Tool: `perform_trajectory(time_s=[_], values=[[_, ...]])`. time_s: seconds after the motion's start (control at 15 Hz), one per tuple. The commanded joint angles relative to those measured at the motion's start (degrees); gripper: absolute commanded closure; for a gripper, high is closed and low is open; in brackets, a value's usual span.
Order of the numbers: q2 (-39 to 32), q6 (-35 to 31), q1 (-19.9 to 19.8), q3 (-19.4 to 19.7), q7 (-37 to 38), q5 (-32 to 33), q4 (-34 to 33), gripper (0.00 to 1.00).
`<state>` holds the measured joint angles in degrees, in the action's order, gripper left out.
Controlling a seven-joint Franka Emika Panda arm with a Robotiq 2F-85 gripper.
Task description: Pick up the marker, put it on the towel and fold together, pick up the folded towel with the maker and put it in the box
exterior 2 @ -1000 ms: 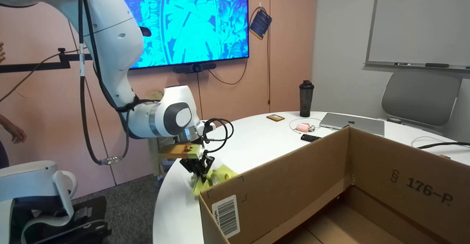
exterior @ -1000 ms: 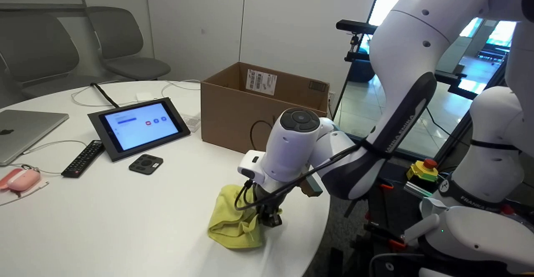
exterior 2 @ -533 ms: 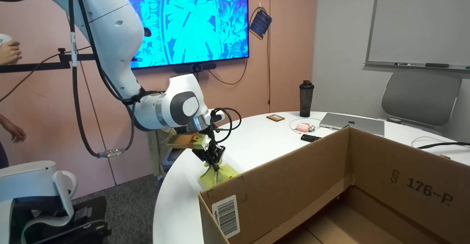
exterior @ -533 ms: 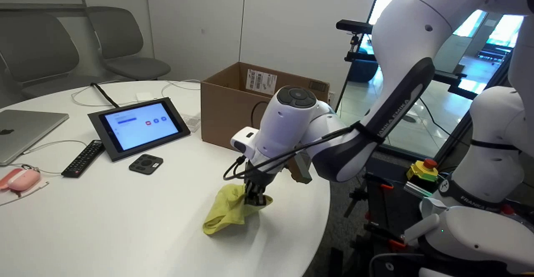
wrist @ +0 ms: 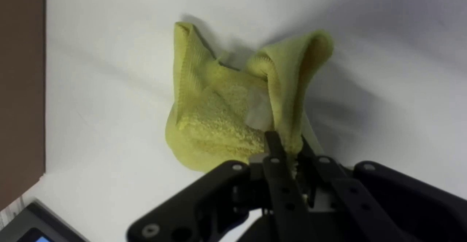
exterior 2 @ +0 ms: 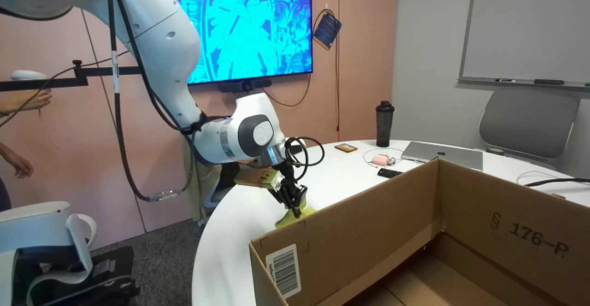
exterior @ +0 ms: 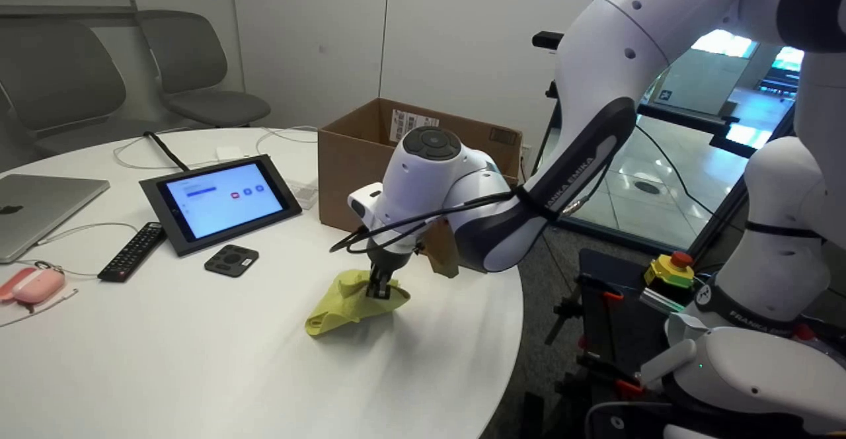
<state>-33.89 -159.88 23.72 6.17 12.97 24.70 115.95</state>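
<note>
One round white table bears one cardboard box, one laptop and one tablet, and near the box, over the table, one yellow towel has a fold clamped tight in one gripper.

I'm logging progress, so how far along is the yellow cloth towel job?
Looks done: the yellow cloth towel is loosely folded over, though I cannot make out a marker in it. Under way: the black two-fingered hand is shut on one fold; whether the cloth is fully off the round white table is unclear. Left: putting it in the large brown cardboard box; it is outside in both exterior views.
</note>
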Motion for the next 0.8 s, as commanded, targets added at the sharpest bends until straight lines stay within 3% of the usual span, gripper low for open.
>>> perform_trajectory(time_s=[0.0, 0.6, 0.67, 0.73], values=[[-7.12, 5.13, -2.11, -1.65, -0.94, -4.14, -7.81, 0.87], [-14.14, 14.62, -5.28, -3.1, -1.48, -9.74, -18.89, 0.86], [-13.97, 15.4, -5.28, -3.03, -1.15, -9.75, -19.31, 0.81], [-13.67, 16.67, -5.21, -2.95, -0.67, -9.89, -19.75, 0.6]])
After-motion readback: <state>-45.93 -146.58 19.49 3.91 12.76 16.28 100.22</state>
